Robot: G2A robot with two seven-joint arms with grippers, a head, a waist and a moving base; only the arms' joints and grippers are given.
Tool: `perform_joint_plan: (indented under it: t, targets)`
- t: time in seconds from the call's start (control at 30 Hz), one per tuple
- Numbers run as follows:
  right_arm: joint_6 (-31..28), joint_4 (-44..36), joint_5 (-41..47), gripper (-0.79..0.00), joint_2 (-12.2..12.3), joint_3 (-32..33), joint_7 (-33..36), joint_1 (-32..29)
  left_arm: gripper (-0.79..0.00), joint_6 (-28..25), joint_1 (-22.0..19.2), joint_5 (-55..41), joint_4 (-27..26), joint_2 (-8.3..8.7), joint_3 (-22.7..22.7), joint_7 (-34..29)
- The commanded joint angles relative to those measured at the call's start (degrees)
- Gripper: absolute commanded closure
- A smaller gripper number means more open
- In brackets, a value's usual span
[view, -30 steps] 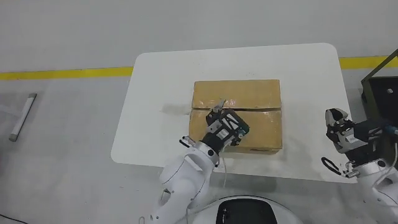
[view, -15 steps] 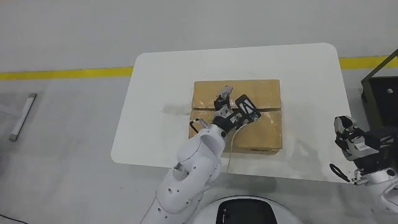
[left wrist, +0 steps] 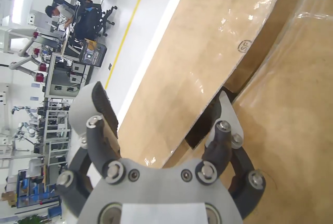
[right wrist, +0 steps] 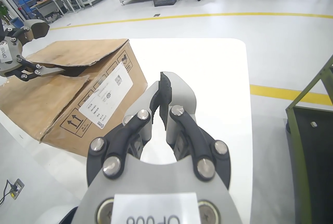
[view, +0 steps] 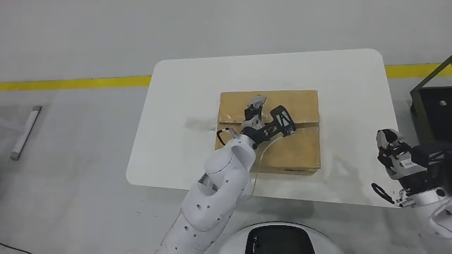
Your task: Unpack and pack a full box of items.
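Lifting now: the far flap (left wrist: 208,40) of the box (view: 268,130), as I judge it. Unpacking has barely begun, and the contents are hidden under the flaps.
Box position: it sits on the white surface (view: 176,113), a little toward my side, with the far flap raised slightly at the seam.
Box axis: the long side runs left to right across me, and the centre seam follows the same line. The labelled end faces my right.
Left tool (view: 267,111): fingers apart, not clamped. One finger is slipped under the far flap's free edge in the seam gap; the other stands above the flap.
Key relation: the far flap lies just ahead of my left tool. Its hinge is on the box edge farthest from me, so the free edge must swing up and away from me.
Near flap (left wrist: 286,105): it lies low beside the under finger, with glossy tape on it.
Right tool (right wrist: 161,95): fingers together on nothing, by the surface's right edge, well apart from the box.
Nearer arm: the left, already at the seam.
Risk: I judge the flap may slide off a single finger unless I hook deeper or close on it.
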Motion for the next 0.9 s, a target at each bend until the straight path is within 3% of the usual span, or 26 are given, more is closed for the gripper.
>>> perform_joint_plan:
  t: [0.0,0.33,0.67,0.7,0.87]
  targets:
    - [0.1,0.0,0.0,0.000,0.0,-0.2,0.0,0.0,0.000,-0.5,0.1,-0.3,-0.1,-0.01,-0.2,0.7]
    - [0.3,-0.2,-0.4,0.000,-0.1,-1.0,0.1,-0.2,0.000,-2.7,2.5,1.0,-2.2,0.62,-1.9,4.1]
    - [-0.1,-0.5,-0.8,0.000,-0.2,-1.2,0.1,-0.4,0.000,-4.9,7.0,0.8,-9.5,1.04,-2.0,3.2]
    - [-0.1,-0.5,-0.8,0.000,-0.2,-1.2,0.0,-0.5,-0.785,-4.7,7.0,1.5,-9.4,1.07,-2.1,3.1]
    - [-0.4,-0.9,-0.9,0.000,-0.1,-0.8,0.0,-0.7,-0.785,-2.5,4.4,3.6,-7.8,0.79,-1.6,5.0]
